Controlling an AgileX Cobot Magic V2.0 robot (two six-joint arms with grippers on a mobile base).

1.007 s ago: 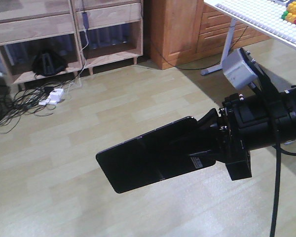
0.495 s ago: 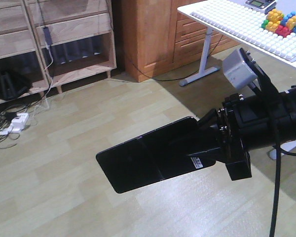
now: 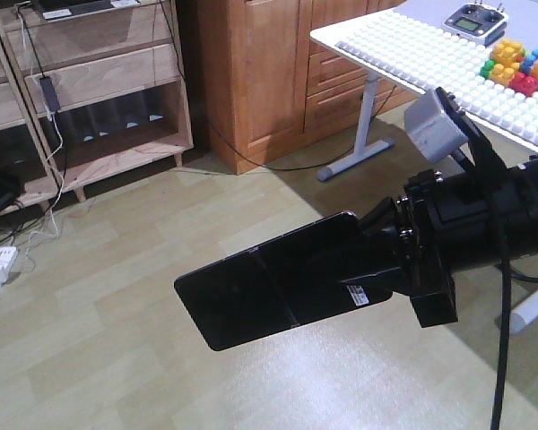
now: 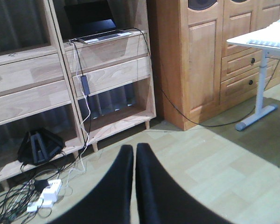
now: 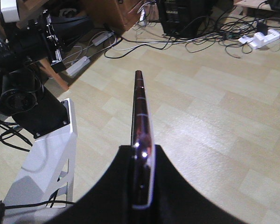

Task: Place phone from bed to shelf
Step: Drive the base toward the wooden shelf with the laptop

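ROBOT CARRIES PHONE ACROSS ROOM: The right gripper pinches the phone by one short end and holds it in mid-air over a pale wood-pattern floor. In the front view the black slab juts left w/ its broad face to the camera. A crease runs across its middle and a small white sticker sits by the clamped end. The right wrist view shows the phone edge-on, pinkish rim catching light, black fingers pressed on both faces. The left gripper hangs free, its fingers pressed together w/ only a hairline between them and nothing in them. Bkgd: the shelf, pale wood, stands well apart from the phone. A laptop sits on an upper board w/ a cable hanging down the front, and a black object sits on the bottom board. A white power strip lies on the floor amid tangled cords. Right of the shelf are an orange-brown cabinet and a white studded table w/ coloured bricks and a grey remote.
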